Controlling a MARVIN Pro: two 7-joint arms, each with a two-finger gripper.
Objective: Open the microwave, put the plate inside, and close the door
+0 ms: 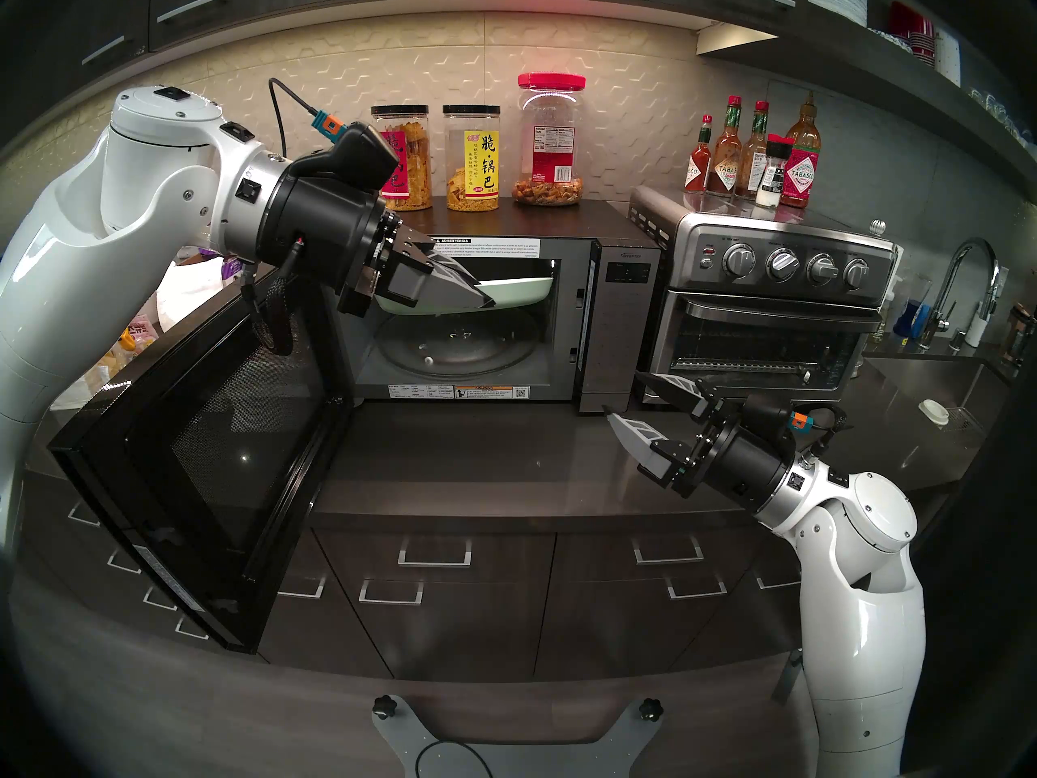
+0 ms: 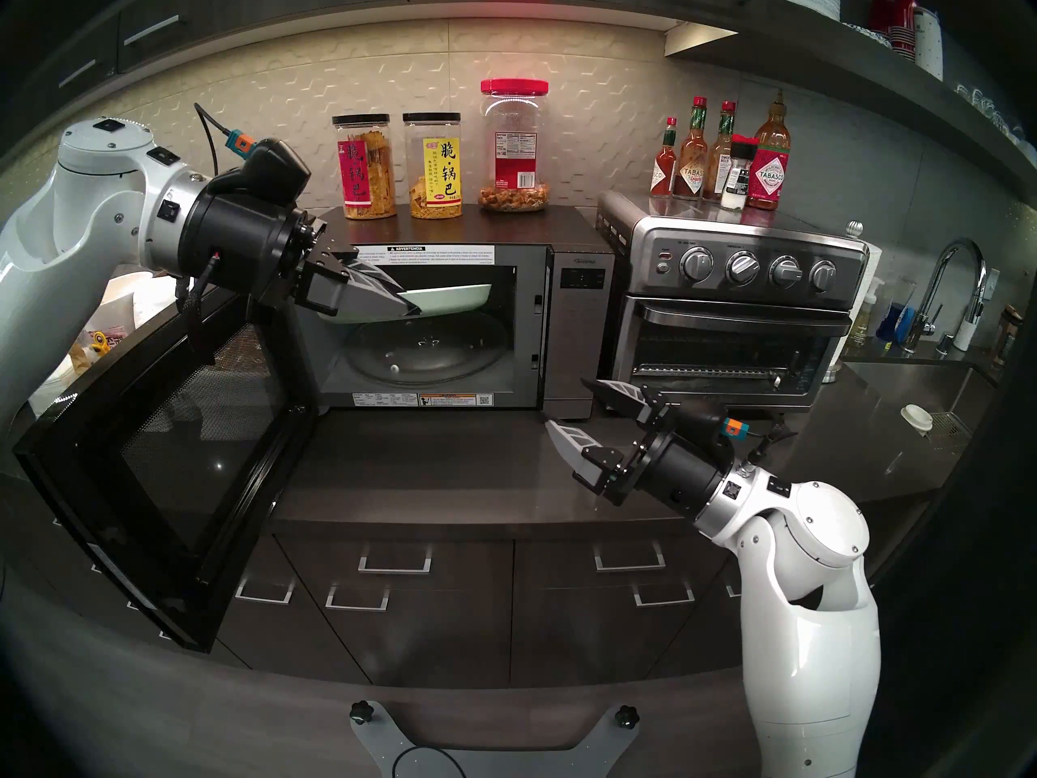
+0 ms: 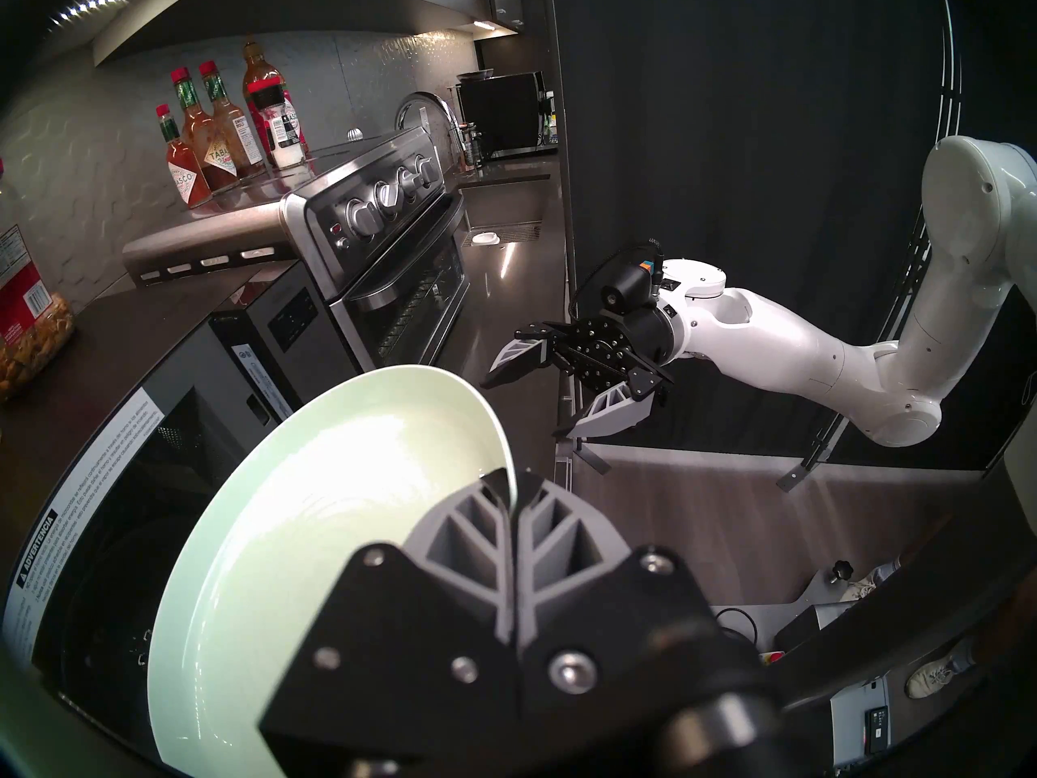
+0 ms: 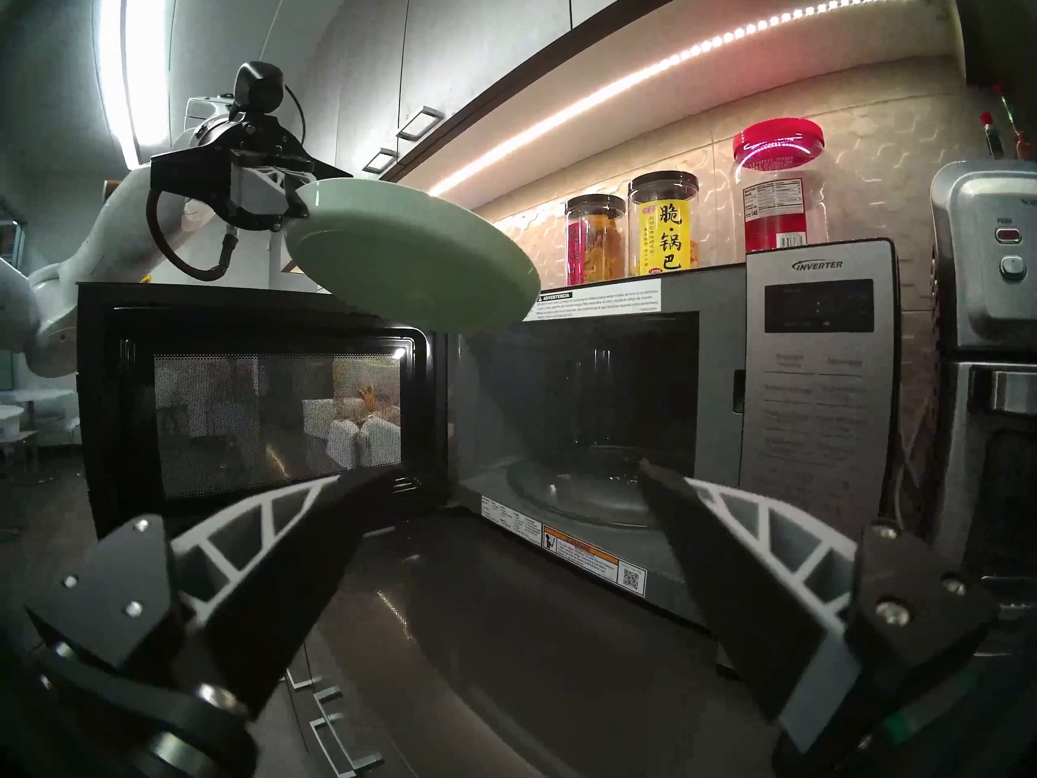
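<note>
Reading "INVERTER" on microwave (image 4: 813, 367) panel (plate (image 4: 415, 255) aloft).

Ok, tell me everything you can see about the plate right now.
The plate is a plain, pale mint-green, round and shallow dish with a glossy, ceramic-looking surface and a raised rim. It looks clean and empty. The left claw is shut on its rim, one finger above and one below, and nothing else touches it. It hangs in the air, tilted, in front of the upper part of the microwave opening, above the glass turntable, not yet set down. The door stands wide open.
</note>
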